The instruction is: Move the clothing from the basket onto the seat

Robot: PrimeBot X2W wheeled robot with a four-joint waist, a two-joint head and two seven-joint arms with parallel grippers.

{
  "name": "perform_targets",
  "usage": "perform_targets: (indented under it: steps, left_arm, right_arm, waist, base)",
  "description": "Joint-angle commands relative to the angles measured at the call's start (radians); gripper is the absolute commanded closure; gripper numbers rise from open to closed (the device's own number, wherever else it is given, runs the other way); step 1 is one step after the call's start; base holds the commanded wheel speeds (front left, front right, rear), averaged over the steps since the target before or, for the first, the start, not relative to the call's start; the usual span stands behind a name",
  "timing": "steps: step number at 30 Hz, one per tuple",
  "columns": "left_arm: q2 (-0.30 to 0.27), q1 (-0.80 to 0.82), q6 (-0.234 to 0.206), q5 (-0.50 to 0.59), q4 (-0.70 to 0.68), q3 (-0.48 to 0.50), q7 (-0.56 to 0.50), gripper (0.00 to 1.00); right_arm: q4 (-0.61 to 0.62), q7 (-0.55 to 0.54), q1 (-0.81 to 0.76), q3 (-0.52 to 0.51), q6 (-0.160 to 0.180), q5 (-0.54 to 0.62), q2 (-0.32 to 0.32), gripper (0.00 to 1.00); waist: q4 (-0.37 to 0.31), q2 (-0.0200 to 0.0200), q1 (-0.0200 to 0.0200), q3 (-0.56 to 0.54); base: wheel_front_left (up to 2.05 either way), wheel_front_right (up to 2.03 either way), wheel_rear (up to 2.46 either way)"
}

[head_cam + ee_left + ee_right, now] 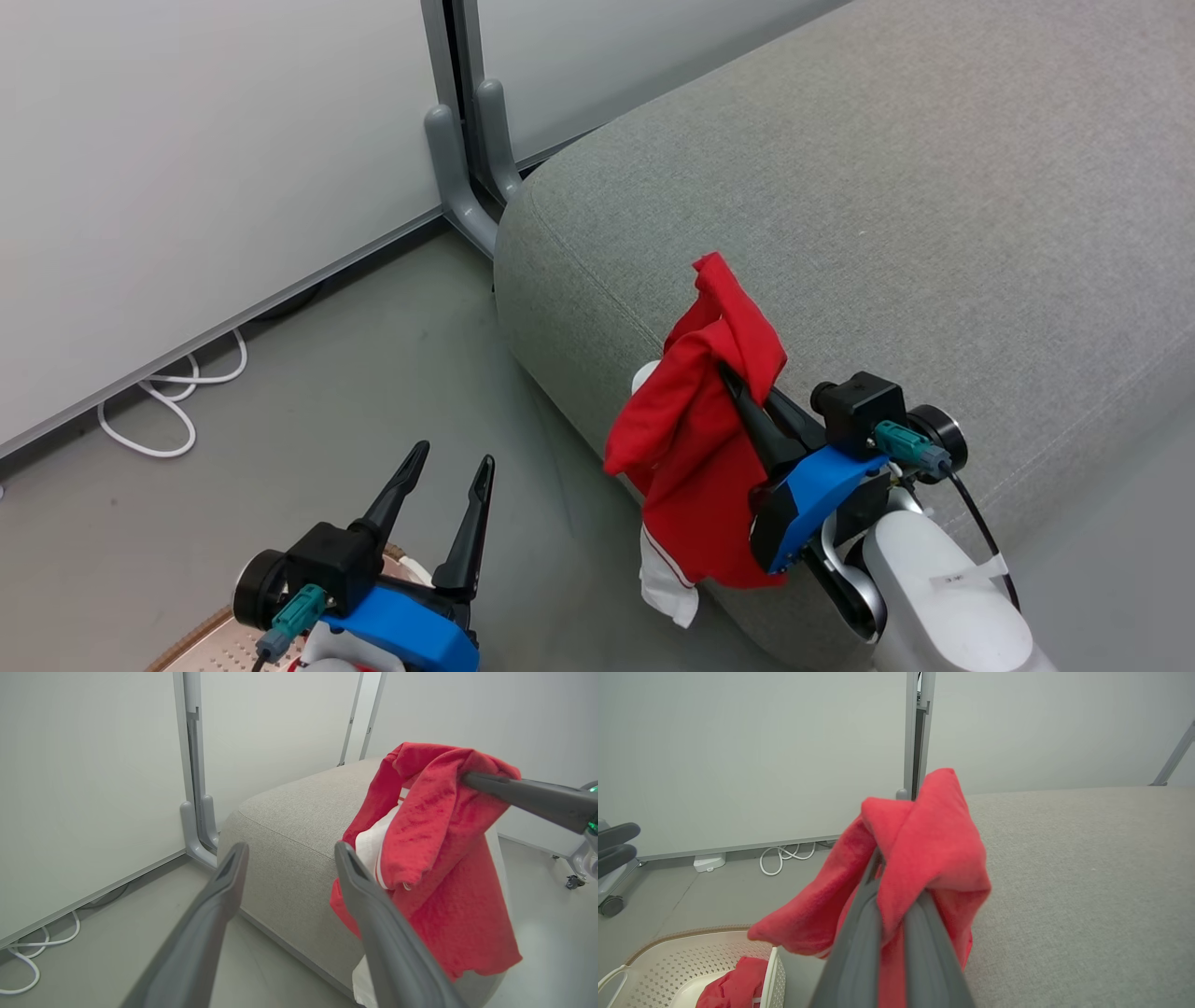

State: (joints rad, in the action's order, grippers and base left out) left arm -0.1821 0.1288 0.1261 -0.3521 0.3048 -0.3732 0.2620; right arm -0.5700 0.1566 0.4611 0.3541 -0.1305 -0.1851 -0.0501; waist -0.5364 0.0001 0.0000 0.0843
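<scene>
My right gripper (733, 378) is shut on a red piece of clothing (695, 439), held up at the front left corner of the grey seat (887, 215). The cloth drapes down over the cushion's edge, its white cuff (667, 583) hanging lowest. In the right wrist view the clothing (924, 844) wraps both fingers (859, 947). A second red piece (733, 989) lies in the cream basket (668, 956), whose brown rim (201, 635) shows under my left arm. My left gripper (453, 459) stands open over the floor, left of the seat, with nothing between its fingers (233, 868).
A grey partition foot (457, 177) stands at the seat's far left corner, between white wall panels. A white cable (173, 411) loops on the floor by the wall, next to a small white adapter (709, 862). A caster wheel (609, 905) sits at the left.
</scene>
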Motion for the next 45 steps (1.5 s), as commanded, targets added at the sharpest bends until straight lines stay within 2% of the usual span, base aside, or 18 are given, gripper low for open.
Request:
perform_targets:
  steps: [1,7,10,17,21,24,33,44,45]
  left_arm:
    - [-0.006,0.014,0.008,-0.005,0.003,-0.004,0.005,0.00]
    - [-0.027,0.029,0.008,0.005,-0.016,0.010,0.004,0.00]
    - [-0.047,0.055,0.008,0.021,-0.039,0.001,0.004,0.00]
    - [-0.146,0.160,0.005,0.036,-0.110,-0.064,0.003,0.00]
    - [-0.212,0.233,0.005,0.032,-0.168,-0.107,-0.020,0.00]
    - [-0.250,0.276,0.005,0.036,-0.212,-0.117,-0.041,0.00]
    - [-0.309,0.355,0.005,0.019,-0.322,-0.174,-0.041,0.00]
    - [-0.304,0.351,0.005,-0.004,-0.291,-0.201,-0.020,0.00]
    - [-0.299,0.353,0.005,-0.007,-0.284,-0.203,-0.015,0.00]
  right_arm:
    - [0.007,0.005,-0.010,-0.004,0.000,0.003,0.000,1.00]
    - [0.010,-0.018,0.065,-0.012,0.000,0.004,0.000,1.00]
    - [0.001,-0.033,0.150,-0.073,0.000,0.039,-0.001,1.00]
    - [0.002,-0.055,0.392,-0.315,0.000,0.059,-0.049,1.00]
    - [-0.009,-0.062,0.503,-0.446,0.000,0.081,-0.127,1.00]
    - [-0.024,-0.056,0.551,-0.553,0.000,0.095,-0.158,1.00]
    - [-0.148,0.007,0.530,-0.746,0.000,0.125,-0.159,1.00]
    - [-0.259,0.052,0.513,-0.796,0.000,0.201,-0.171,1.00]
    - [-0.266,0.053,0.512,-0.794,0.000,0.209,-0.172,0.74]
  waist:
    - [0.000,-0.0001,0.0000,0.002]
    - [-0.008,-0.0001,0.0000,0.056]
    - [0.007,-0.0001,0.0000,0.130]
    - [0.061,-0.0001,0.0000,0.334]
    - [0.108,-0.0001,0.0000,0.444]
    - [0.135,-0.0001,0.0000,0.515]
    - [0.204,-0.0001,0.0000,0.645]
    - [0.225,-0.0001,0.0000,0.612]
    - [0.228,-0.0001,0.0000,0.602]
  base:
    - [0.00,0.00,0.00]
    - [0.00,0.00,0.00]
    - [0.00,0.00,0.00]
    - [0.00,0.00,0.00]
    - [0.00,0.00,0.00]
    - [0.00,0.00,0.00]
    - [0.00,0.00,0.00]
    - [0.00,0.00,0.00]
    - [0.00,0.00,0.00]
